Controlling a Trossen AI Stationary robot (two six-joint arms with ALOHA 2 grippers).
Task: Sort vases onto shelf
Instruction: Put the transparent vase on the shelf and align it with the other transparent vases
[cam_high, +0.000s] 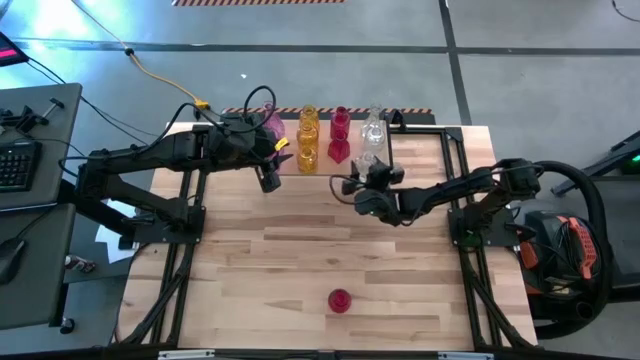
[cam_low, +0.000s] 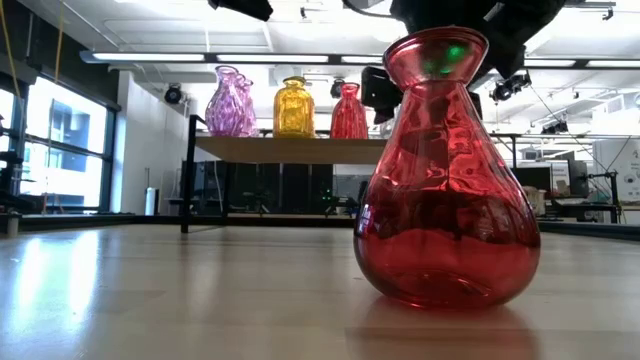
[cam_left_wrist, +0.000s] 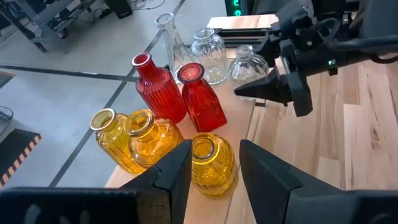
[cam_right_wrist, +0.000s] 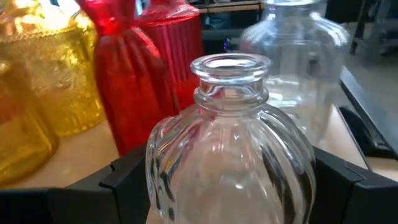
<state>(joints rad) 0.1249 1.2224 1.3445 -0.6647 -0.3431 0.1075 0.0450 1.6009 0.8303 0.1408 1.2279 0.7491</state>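
The shelf (cam_high: 400, 150) stands at the table's far edge and bears pink vases (cam_high: 270, 122), yellow vases (cam_left_wrist: 143, 140), red vases (cam_left_wrist: 202, 99) and clear vases (cam_left_wrist: 208, 46), all upright on their bases. My left gripper (cam_left_wrist: 214, 149) hovers open above the shelf's left part; the front yellow vase (cam_left_wrist: 212, 167) shows in its gap, lower down and untouched. My right gripper (cam_right_wrist: 230, 180) reaches to the shelf's near edge and is shut on a ribbed clear vase (cam_right_wrist: 231, 143). One red vase (cam_high: 340, 300) stands alone on the table near the front edge. My right gripper has the ribbed clear vase's round body (cam_right_wrist: 163, 168) between its two fingers, one on each side, below the neck. The fingers come nearly level from the table's near side. The vase stands upright; the fingers hide its base, so whether it rests on the shelf does not show.
The shelf's vases stand close together beside the held one, red ones (cam_right_wrist: 143, 68) to its left. A large red vase (cam_low: 447, 170) fills the low view's front. Bare wooden tabletop (cam_high: 300, 240) lies between the shelf and that vase.
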